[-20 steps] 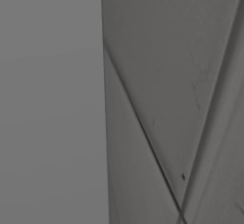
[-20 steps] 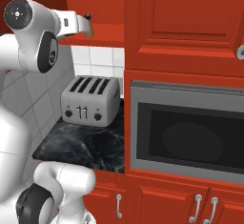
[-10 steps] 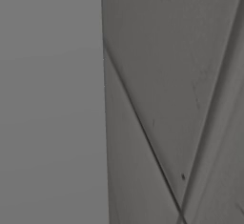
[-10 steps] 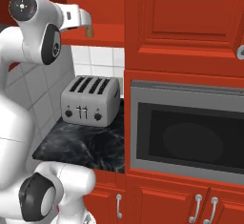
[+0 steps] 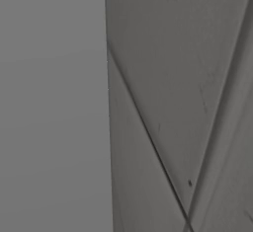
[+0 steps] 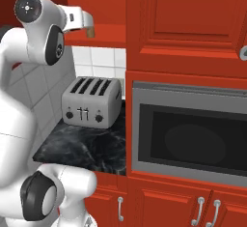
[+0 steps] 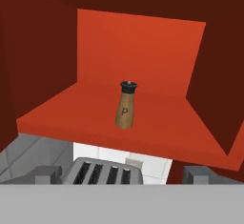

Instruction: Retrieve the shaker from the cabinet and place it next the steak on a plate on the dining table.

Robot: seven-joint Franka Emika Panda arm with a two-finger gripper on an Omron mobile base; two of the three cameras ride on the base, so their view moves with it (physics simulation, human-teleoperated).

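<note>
Three views. Left base view: flat grey surfaces meeting along dark diagonal seams, with nothing recognisable among them.

Right base view: the white arm rises from the lower left and bends high at the upper left, its hand reaching toward the open red cabinet (image 6: 103,30) above the counter. A small tan object at the hand's end, against the cabinet's lower edge, is too small to identify. Below, a silver four-slot toaster (image 6: 91,101) stands on the black marbled counter (image 6: 82,146), before white wall tiles. To the right, a built-in oven (image 6: 190,134) with a dark window sits in red cabinetry with silver handles.

Hand view: the shaker (image 7: 126,105), brownish-tan with a dark cap and a letter P on its side, stands upright near the middle of the red cabinet shelf (image 7: 62,111), well apart from the side walls. The gripper (image 7: 123,176) shows two dark fingertips (image 7: 46,175) set wide apart at the bottom, nothing between them. The toaster's slots appear below the shelf edge.
</note>
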